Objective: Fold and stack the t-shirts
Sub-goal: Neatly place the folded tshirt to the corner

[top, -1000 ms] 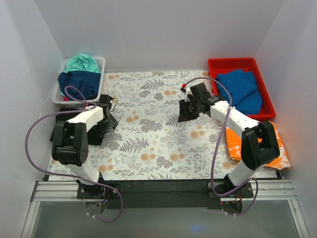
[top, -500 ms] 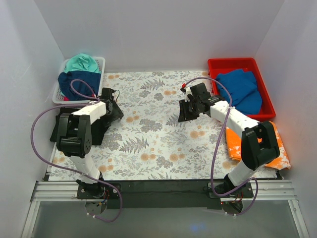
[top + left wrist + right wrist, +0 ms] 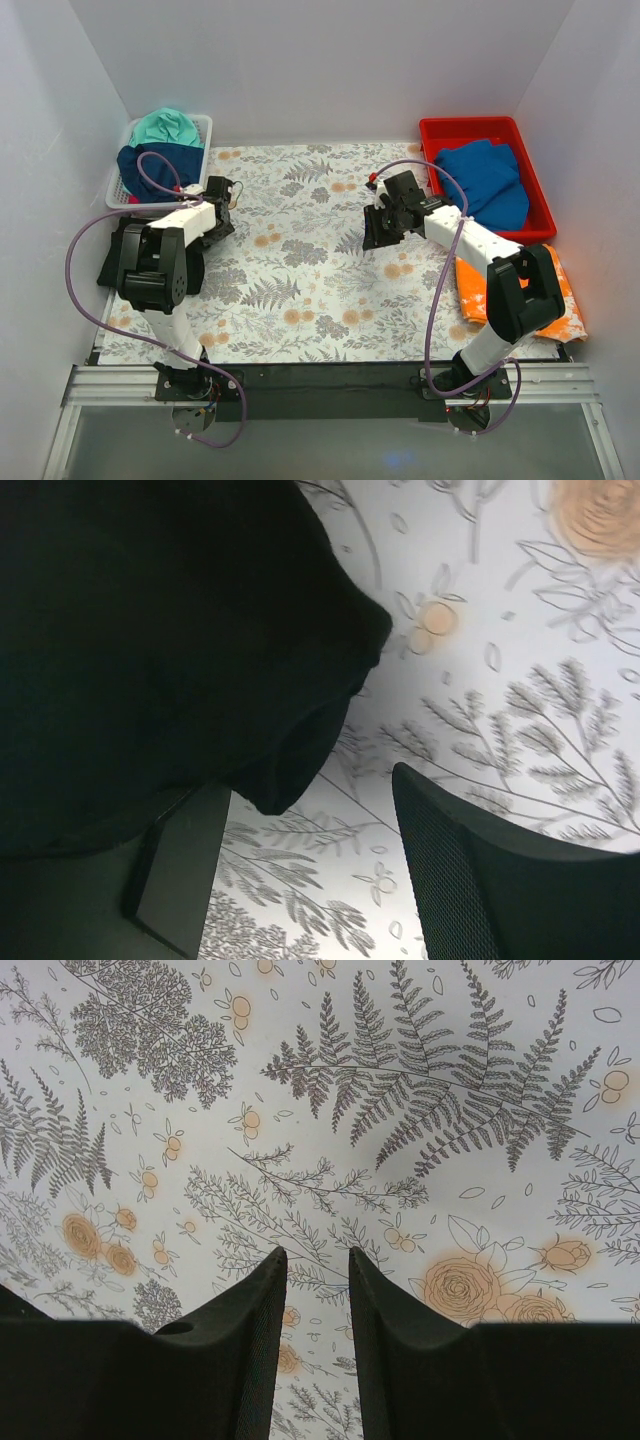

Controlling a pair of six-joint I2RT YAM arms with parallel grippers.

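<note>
- Left gripper (image 3: 305, 790): jaws wide apart with nothing clamped. A fold of the black shirt (image 3: 150, 650) lies just beside its left finger (image 3: 185, 870).
- Right gripper (image 3: 314, 1260): jaws a narrow gap apart and empty, over bare table cloth (image 3: 400, 1160).
- The black shirt is bunched at the table cloth's left edge, near the basket (image 3: 204, 140) that holds a teal shirt (image 3: 165, 125) and a navy shirt (image 3: 165, 172).
- Blue shirt (image 3: 485, 180) in the red tray (image 3: 470, 122); orange shirt (image 3: 570, 305) by the right arm.

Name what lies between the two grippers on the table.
Only bare flower-and-fern table cloth lies between the left gripper and the right gripper. The top external view shows that stretch whole.
</note>
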